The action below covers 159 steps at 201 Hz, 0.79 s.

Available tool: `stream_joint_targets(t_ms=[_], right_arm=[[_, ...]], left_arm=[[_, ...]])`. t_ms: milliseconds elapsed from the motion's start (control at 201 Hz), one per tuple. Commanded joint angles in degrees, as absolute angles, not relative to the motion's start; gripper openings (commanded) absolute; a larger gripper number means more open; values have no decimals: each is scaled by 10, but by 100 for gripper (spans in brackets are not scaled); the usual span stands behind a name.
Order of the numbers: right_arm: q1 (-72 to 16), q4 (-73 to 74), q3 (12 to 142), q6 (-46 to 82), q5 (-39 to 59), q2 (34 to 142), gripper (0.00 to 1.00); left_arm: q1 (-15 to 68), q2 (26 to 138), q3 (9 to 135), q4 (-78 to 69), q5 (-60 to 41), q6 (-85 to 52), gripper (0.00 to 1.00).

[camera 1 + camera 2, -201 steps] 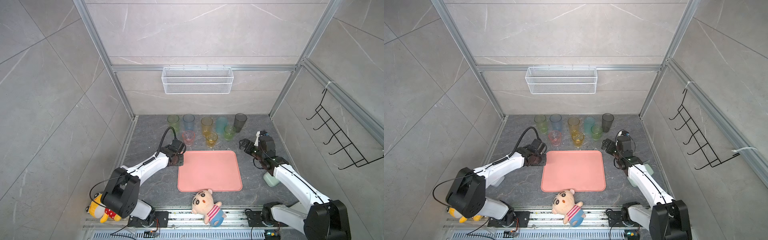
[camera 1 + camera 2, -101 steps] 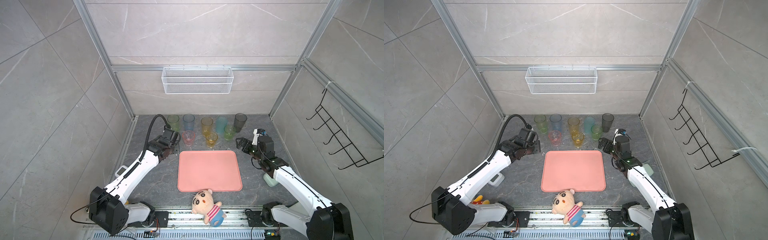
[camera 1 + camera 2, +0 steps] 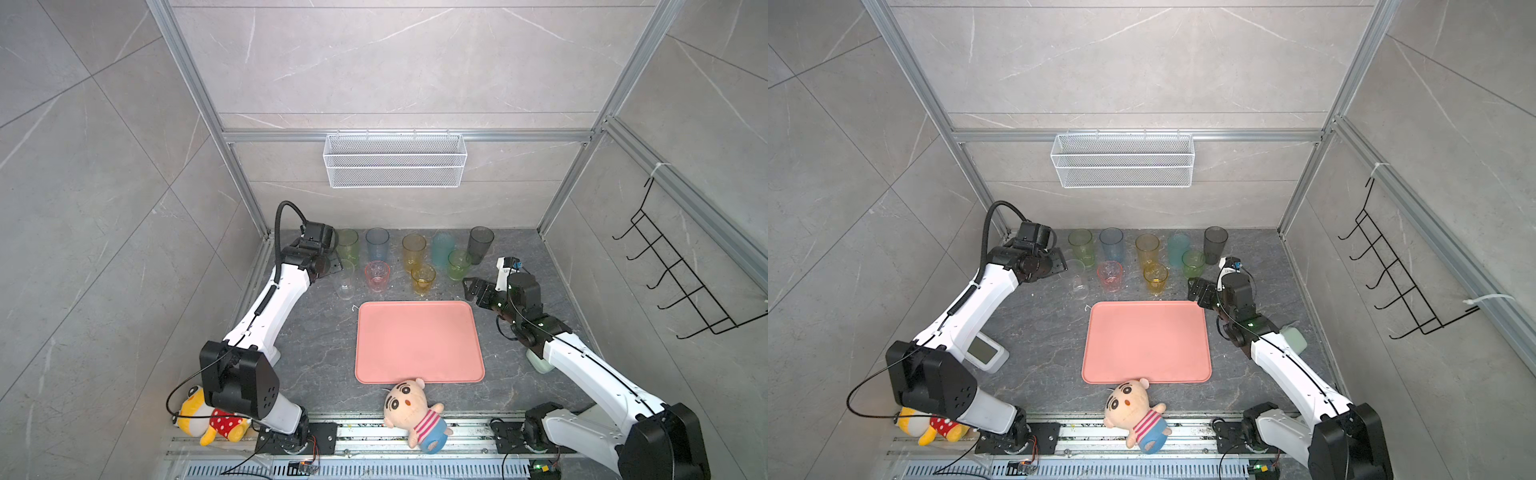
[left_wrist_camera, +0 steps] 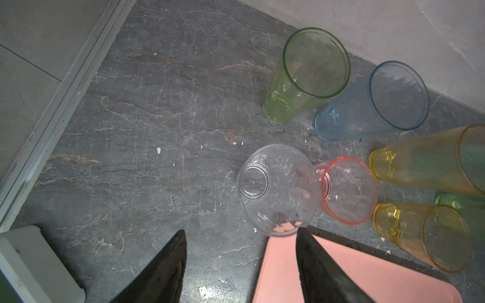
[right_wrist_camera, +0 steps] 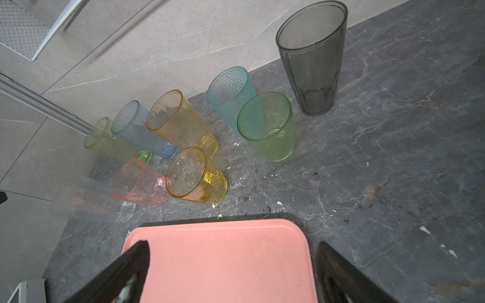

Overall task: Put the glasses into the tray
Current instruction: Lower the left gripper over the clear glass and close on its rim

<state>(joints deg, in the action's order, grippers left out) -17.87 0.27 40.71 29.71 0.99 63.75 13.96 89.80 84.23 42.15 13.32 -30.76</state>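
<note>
The glasses stand in a cluster at the back of the table: tall green (image 3: pixel 347 245), blue (image 3: pixel 377 243), amber (image 3: pixel 413 249), teal (image 3: pixel 442 245) and smoky grey (image 3: pixel 480 243) behind short pink (image 3: pixel 377 276), amber (image 3: pixel 422 279) and green (image 3: pixel 458 264) ones and a tall clear (image 4: pixel 275 189) one. In front of them lies the salmon-pink tray (image 3: pixel 417 345) (image 3: pixel 1145 345), with nothing on it. My left gripper (image 4: pixel 240 233) hangs open and empty beside the clear glass, whose rim reaches one fingertip. My right gripper (image 5: pixel 232 245) is open over the tray's back right corner.
A white wire basket (image 3: pixel 395 162) hangs on the back wall. A plush doll (image 3: pixel 411 411) lies at the tray's front edge, another (image 3: pixel 203 419) at front left. A pale green box (image 3: pixel 538 365) sits under the right arm, a white device (image 3: pixel 984 351) beside the left arm.
My left arm has swung from the tray's left edge to the back left by the clear glass, and its jaws have widened. The right gripper has edged toward the glasses.
</note>
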Motion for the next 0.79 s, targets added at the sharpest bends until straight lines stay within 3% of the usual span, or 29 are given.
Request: stream_joint_targets(t_ms=[0, 573, 787], right_arm=[[-185, 3, 410, 281, -6, 638, 99], [-199, -2, 416, 280, -15, 646, 99], [-201, -5, 419, 279, -18, 652, 99]], left_arm=[[124, 923, 879, 445, 103, -327, 67], [111, 1034, 927, 483, 54, -328, 69], [110, 1052, 927, 486, 52, -323, 64]])
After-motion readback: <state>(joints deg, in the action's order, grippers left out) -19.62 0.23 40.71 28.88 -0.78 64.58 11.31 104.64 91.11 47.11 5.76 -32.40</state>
